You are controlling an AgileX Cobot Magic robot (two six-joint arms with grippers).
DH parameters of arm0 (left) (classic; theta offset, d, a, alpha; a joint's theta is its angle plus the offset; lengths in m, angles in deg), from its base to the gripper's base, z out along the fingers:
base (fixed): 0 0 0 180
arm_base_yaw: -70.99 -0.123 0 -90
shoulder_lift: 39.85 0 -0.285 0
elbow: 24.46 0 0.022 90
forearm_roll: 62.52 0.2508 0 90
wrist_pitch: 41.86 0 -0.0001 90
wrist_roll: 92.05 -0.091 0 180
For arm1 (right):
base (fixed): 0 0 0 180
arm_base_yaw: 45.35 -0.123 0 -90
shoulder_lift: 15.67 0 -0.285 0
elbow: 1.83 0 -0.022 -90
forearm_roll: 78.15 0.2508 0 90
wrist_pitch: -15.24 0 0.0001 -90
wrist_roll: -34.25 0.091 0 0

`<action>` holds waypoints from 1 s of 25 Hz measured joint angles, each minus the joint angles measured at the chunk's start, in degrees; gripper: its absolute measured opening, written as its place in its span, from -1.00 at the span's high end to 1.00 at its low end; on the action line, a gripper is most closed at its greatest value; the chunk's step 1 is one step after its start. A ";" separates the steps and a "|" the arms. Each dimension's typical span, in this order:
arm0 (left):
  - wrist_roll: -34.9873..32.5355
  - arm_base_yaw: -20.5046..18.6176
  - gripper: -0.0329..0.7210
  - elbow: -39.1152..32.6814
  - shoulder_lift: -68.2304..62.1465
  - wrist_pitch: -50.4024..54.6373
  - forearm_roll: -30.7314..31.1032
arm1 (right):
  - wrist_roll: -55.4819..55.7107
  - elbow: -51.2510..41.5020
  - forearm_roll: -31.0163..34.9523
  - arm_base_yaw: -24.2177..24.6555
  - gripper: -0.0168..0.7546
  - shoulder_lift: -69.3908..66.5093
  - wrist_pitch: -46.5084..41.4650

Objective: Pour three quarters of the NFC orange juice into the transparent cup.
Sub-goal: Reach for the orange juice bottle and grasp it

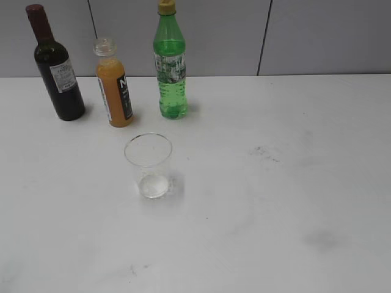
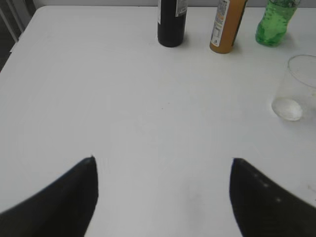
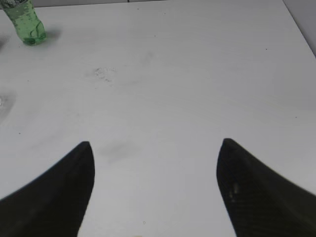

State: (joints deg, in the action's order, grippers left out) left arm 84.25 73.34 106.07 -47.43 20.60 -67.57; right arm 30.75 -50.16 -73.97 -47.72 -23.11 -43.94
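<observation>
NFC orange juice (image 2: 226, 27) was stood upright, far-right of left tool (image 2: 163, 163) | both tools were left released | left arm judged nearer

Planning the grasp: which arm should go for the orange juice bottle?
Left, probably. The juice bottle and the cup both show in the left wrist view, ahead of the open left gripper. The right gripper, also open, sees only the green bottle.
</observation>
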 joint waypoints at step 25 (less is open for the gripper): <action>-7.64 7.60 -0.76 0.60 -56.34 -69.67 -6.03 | 0.00 0.00 0.00 0.00 -0.58 0.00 0.00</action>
State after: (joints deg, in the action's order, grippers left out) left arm 76.61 80.94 106.67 -103.77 -49.07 -73.61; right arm 30.75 -50.16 -73.97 -47.72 -23.11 -43.94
